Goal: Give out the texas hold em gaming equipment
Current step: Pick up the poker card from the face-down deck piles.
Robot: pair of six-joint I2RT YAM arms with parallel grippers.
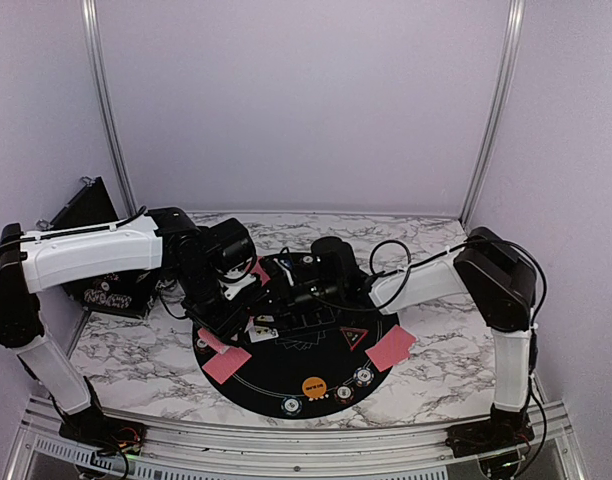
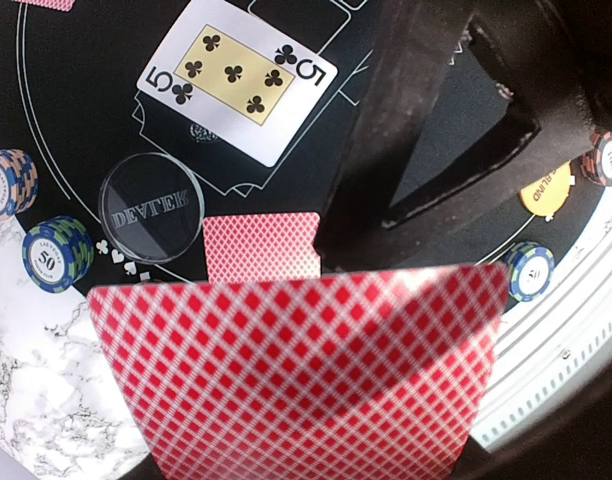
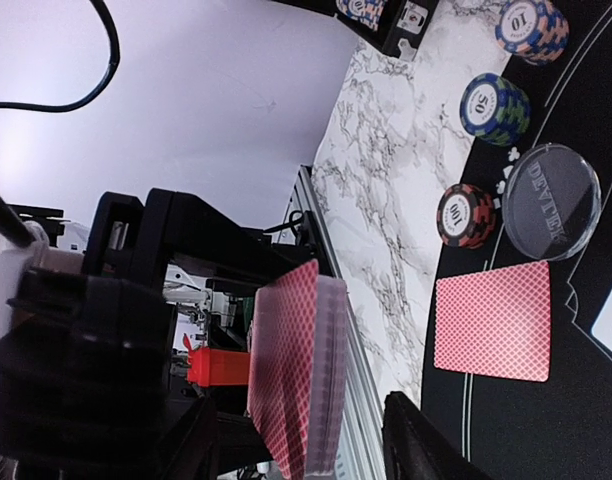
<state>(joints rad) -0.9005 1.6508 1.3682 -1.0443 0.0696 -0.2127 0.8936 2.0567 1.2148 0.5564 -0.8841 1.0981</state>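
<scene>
Left wrist | left fingers clamp red-backed deck above mat | likely so right fingers can peel one off | right grip: cannot tell

The playing cards look like smooth, lightly glossy coated paper, the poker chips hard shiny plastic, the dealer button clear glossy plastic, the mat matt black, the surface smooth and marble-patterned, its front rail ribbed bare metal.

Lab test cell: blank panels, aluminium rails
</scene>
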